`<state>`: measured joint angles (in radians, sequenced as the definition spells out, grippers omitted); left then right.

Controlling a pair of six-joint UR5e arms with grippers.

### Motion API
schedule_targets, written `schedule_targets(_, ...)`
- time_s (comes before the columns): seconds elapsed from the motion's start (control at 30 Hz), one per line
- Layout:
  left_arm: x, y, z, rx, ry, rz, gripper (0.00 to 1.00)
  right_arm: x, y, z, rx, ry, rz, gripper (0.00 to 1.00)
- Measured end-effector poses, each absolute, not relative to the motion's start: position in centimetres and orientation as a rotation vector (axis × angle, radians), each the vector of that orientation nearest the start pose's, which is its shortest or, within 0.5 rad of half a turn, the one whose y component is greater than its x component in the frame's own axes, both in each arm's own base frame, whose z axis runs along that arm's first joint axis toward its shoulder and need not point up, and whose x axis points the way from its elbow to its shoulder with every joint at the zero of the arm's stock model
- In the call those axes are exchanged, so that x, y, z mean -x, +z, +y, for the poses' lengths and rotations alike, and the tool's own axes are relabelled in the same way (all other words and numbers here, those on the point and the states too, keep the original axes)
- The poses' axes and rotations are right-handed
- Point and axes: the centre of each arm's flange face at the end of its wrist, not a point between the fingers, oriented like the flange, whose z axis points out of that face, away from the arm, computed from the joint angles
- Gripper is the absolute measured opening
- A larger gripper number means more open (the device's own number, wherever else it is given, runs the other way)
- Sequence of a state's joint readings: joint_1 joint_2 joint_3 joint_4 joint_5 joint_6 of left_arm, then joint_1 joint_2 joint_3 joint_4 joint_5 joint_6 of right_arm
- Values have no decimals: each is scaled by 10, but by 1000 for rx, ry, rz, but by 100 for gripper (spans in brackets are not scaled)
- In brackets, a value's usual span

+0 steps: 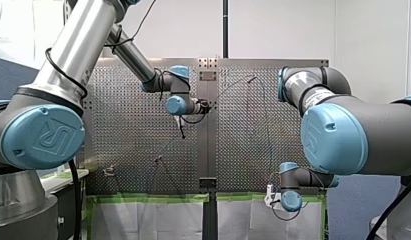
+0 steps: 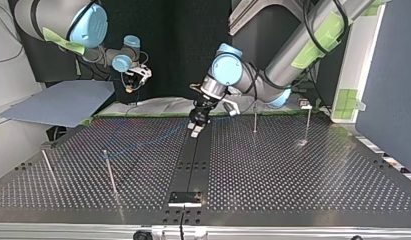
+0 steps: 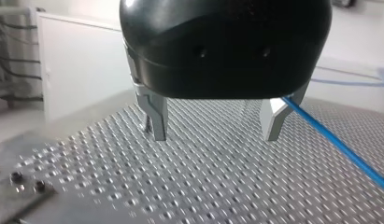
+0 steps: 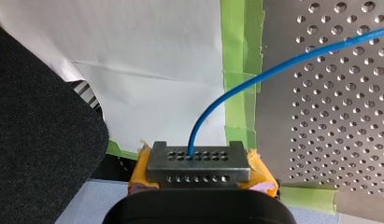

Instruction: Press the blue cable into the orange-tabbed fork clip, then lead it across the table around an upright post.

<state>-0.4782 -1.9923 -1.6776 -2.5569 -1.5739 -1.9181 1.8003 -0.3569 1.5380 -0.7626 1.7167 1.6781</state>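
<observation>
- Blocking most of its own fingers from sight, my right gripper [image 4: 199,158] is clamping the blue cable [image 4: 273,70]. The cable is coming up from between the yellow pads [image 4: 260,173].
- From there the cable is curving over the green tape [image 4: 241,60] and onto the perforated table [image 4: 330,116].
- In the top view it is showing only as a faint blue line, fading out toward the table's middle.
- The small fittings [image 1: 109,171] on the table are looking too tiny in the front view for me to name.
- My left gripper [image 3: 215,135] is hanging just above the table, its metal fingers [image 3: 154,119] spread wide and gripping nothing.
- The cable is slanting past the outer edge of one finger, and I cannot tell whether the two are touching.
- The gripper's black body is covering whatever is lying behind it.
- Four upright posts are standing on the table. Two [image 2: 254,119] are at the top view's right and two [image 2: 110,172] are at its left.
- A blue-grey sheet [image 2: 63,102] is lying off the table, below my right gripper.
</observation>
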Motion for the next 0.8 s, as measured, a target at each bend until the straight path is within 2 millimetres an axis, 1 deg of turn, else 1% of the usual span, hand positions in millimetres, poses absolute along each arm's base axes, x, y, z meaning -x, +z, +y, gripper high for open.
schedule_targets(0.33, -492, 295, -430, -60, -769, 1481, 97, -251, -183, -554, -1545, 1048, -1505, 0)
schedule_targets(0.63, -499, 328, -445, -23, -836, 1435, 97, -252, -183, -553, -1549, 1047, -1504, 0)
schedule_targets(0.8, -502, 340, -450, -15, -854, 1418, 97, -252, -183, -553, -1552, 1046, -1504, 0)
